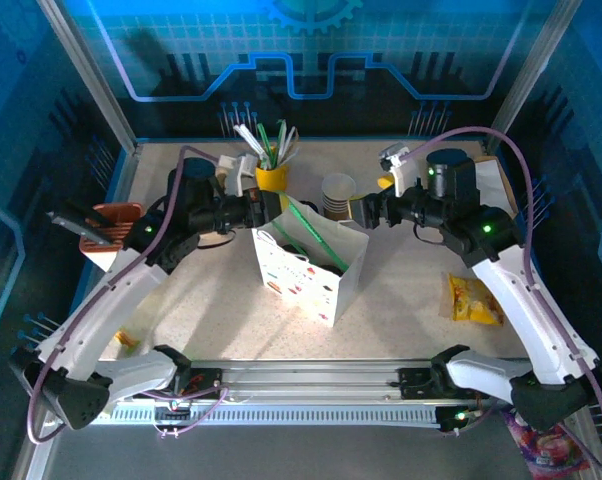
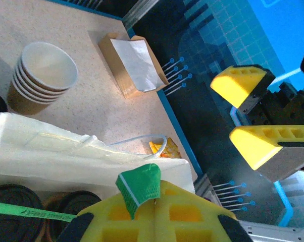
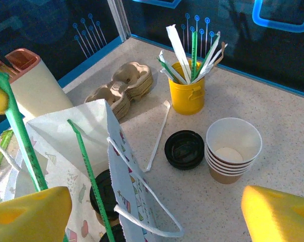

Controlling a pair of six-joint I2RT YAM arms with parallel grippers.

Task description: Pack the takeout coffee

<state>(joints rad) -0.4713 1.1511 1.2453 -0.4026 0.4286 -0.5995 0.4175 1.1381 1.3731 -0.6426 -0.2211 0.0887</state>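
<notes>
A white paper bag (image 1: 301,275) stands open mid-table. Inside it sit the takeout coffee cups, two of them with black lids (image 3: 99,194) (image 3: 114,234), also visible in the left wrist view (image 2: 10,201) (image 2: 76,206). My left gripper (image 1: 274,207) hovers at the bag's left rim, shut on the folded end of a green wrapped straw (image 2: 142,184) that slants down into the bag (image 1: 316,235). A second green straw (image 3: 89,176) leans in the bag. My right gripper (image 1: 364,212) hangs at the bag's right rim, open and holding nothing (image 3: 154,222).
Behind the bag are a yellow utensil cup (image 3: 187,88), a stack of lidless paper cups (image 3: 233,148), a loose black lid (image 3: 185,148), a white wrapped straw (image 3: 159,133) and pulp cup carriers (image 3: 124,91). A yellow snack packet (image 1: 474,298) lies right; an orange-topped box (image 1: 111,225) stands left.
</notes>
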